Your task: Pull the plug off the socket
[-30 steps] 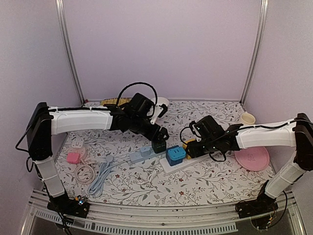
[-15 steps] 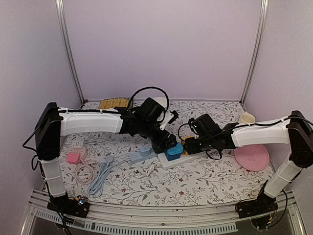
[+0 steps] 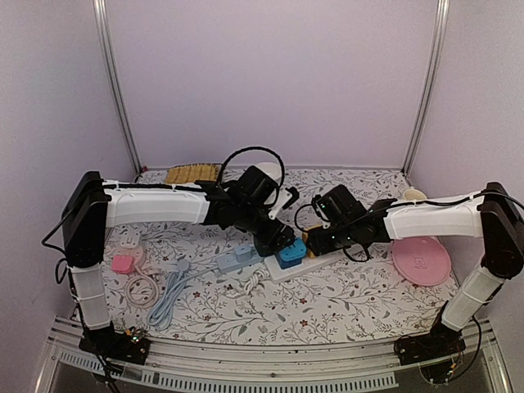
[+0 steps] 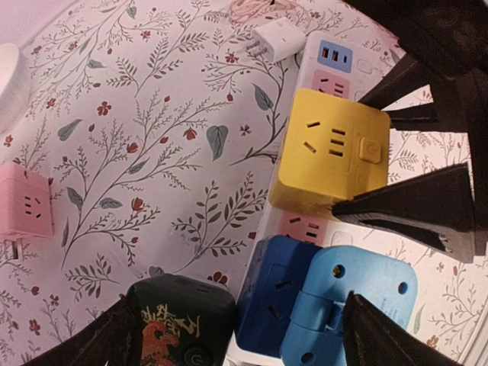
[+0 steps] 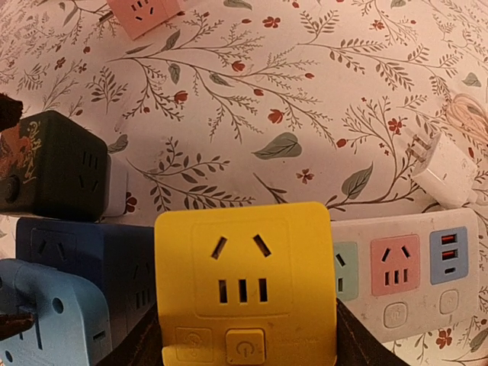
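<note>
We find the right gripper (image 5: 245, 347) clenched on the yellow plug (image 5: 244, 278), one finger pressed against each side. The plug sits seated in the white power strip (image 5: 396, 274), near the middle of the table. The left gripper (image 4: 242, 339) hangs with its jaws spread wide and grasps nothing. Its fingers straddle the black cube adapter (image 4: 187, 320) and the dark blue cube adapter (image 4: 278, 293).

The dark blue cube stands on the same strip just beside the yellow plug, crowding the right gripper's finger on that side. A light blue plug (image 4: 354, 309) touches the dark blue cube. A white charger (image 5: 450, 168) lies on the floral cloth just beside the strip's USB end. A pink cube adapter (image 3: 123, 263) and coiled white cable (image 3: 143, 288) lie at the left. A pink plate (image 3: 422, 264) and a cup (image 3: 413, 196) stand at the right.
</note>
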Controlling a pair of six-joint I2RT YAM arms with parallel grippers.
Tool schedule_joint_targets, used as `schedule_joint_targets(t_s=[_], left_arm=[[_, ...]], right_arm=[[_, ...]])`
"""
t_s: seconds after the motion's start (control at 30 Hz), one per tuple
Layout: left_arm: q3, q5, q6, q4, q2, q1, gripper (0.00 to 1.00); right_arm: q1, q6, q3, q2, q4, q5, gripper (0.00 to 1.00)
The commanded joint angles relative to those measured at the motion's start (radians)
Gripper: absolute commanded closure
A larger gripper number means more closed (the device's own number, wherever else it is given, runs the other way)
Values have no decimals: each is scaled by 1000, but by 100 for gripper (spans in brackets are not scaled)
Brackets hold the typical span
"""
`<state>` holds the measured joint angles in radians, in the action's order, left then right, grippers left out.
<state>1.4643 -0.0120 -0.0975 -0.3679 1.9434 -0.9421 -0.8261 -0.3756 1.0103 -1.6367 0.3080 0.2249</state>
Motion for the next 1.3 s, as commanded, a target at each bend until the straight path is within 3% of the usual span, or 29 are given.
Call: schedule_joint_targets(t_s=[0.0,0.27,0.6,0.97,1.27], left_arm=[[-36,-56,37,-87,61,-14,9],[-55,-66,38,-92,65,-14,9],[27,-56,25,-88,59,-4,9],[205,-16,-37,-48,73,72,8],[192,-28,-49,-47,50,125,8]], right_arm=[[5,65,104,27,-59,34,71],[-2,102,137,22,-56,66,71],[151,12,181,0,-47,-85,72],[271,-20,447,-300,-18,-241,72],[359,-13,642,-511,55,-263,69]])
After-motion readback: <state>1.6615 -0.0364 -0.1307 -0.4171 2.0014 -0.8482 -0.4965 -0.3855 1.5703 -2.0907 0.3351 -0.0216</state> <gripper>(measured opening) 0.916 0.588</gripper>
